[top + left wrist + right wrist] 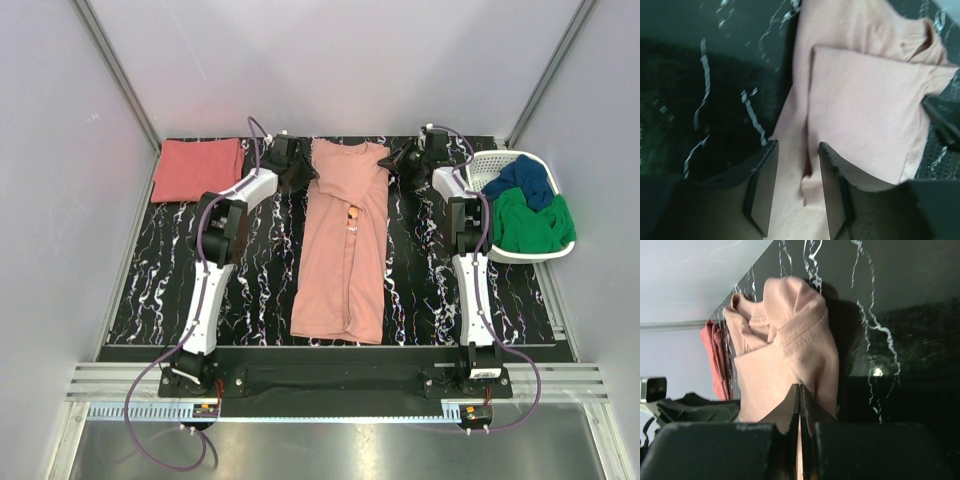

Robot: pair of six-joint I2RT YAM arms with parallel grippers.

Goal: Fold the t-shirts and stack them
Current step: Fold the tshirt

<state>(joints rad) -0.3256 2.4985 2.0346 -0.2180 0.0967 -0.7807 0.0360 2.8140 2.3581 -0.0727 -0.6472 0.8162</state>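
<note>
My left claw (pixel 797 146) stood apart astride a fold of the pink shirt (pixel 340 250), my right claw (pixel 799 389) was clamped on it near the collar, the shirt lay lengthwise along the table (pixel 250 290), red shirt (pixel 197 170) folded far left, basket (pixel 497 160) far right.

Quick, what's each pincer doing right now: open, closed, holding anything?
Left pincer: open, over the pink shirt.
Right pincer: shut on the pink shirt.
</note>
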